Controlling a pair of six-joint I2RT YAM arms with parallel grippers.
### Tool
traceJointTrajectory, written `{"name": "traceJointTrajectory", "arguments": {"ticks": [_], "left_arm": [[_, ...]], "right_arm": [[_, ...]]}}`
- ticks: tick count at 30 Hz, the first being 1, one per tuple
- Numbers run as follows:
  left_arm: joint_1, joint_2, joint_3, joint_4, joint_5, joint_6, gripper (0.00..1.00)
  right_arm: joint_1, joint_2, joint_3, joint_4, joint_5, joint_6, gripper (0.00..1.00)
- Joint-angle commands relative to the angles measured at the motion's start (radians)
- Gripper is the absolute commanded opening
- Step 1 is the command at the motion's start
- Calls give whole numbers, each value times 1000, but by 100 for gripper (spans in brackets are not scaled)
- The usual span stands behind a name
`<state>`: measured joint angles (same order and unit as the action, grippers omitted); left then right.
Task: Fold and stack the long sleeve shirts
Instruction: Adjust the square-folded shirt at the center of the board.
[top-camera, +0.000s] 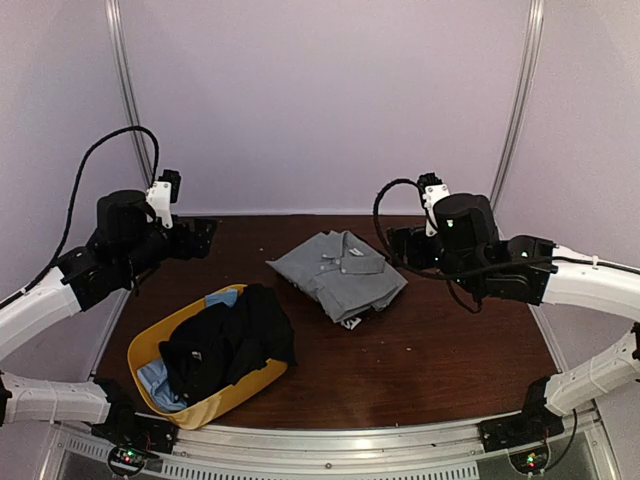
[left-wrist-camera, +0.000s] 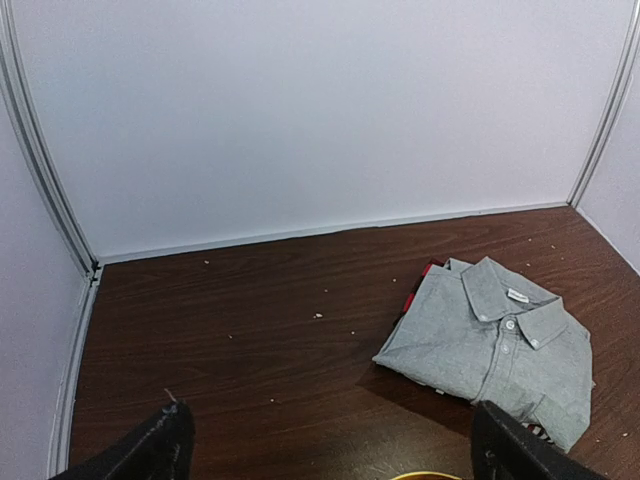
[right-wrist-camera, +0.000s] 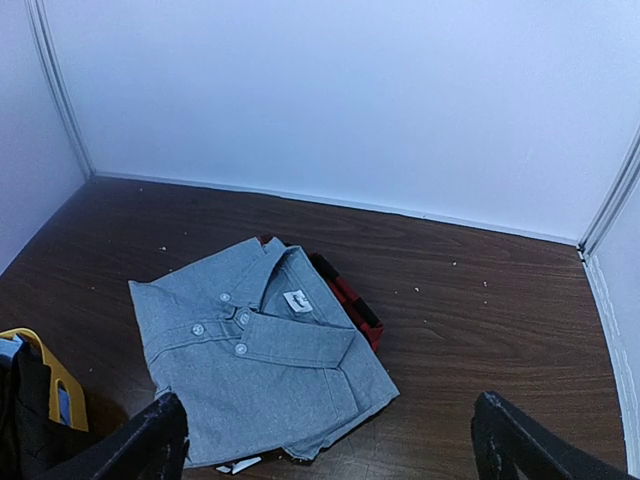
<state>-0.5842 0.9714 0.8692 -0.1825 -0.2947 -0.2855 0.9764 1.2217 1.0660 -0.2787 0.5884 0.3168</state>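
Both hands hover above the tabletop (top-camera: 450, 340) with their jaws spread wide and nothing between them, the left hand (left-wrist-camera: 330, 445) over the far left and the right hand (right-wrist-camera: 330, 435) near the grey shirt (top-camera: 338, 275), which lies folded towards the middle on top of a red-and-black garment (right-wrist-camera: 345, 295). The black shirt (top-camera: 228, 350) is heaped unfolded in the yellow basket (top-camera: 148, 348) at the near left, over a light blue cloth (top-camera: 155, 380). A pinch there could well catch the blue cloth along with it or drag the basket, and spreading it close to the folded pile might knock that pile askew.
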Motion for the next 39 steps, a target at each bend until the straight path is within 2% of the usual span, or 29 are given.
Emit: {"name": "traceJointTrajectory", "arguments": {"ticks": [1,16,20,24,30,36,39], "left_arm": [[4,-20,-2,43,-13,14,98],[4,-23,-4,35,-10,10,98],[4,-22,-6,34,-9,10,98],[4,-22,-6,34,-6,7,98],[4,-19,-6,37,1,2,98],[4,-18,6,40,12,5,98],[4,-17,7,40,17,5,98]], "right_arm": [[1,8,-6,11,7,-4,100],[1,12,9,-19,-5,8,100],[2,36,39,-51,-95,-25,100],[19,174,132,-98,-158,-32,100],[51,495,335,-151,-228,-52,100],[48,778,537,-187,-269,-104,100],[31,898,632,-263,-272,-107,100]]}}
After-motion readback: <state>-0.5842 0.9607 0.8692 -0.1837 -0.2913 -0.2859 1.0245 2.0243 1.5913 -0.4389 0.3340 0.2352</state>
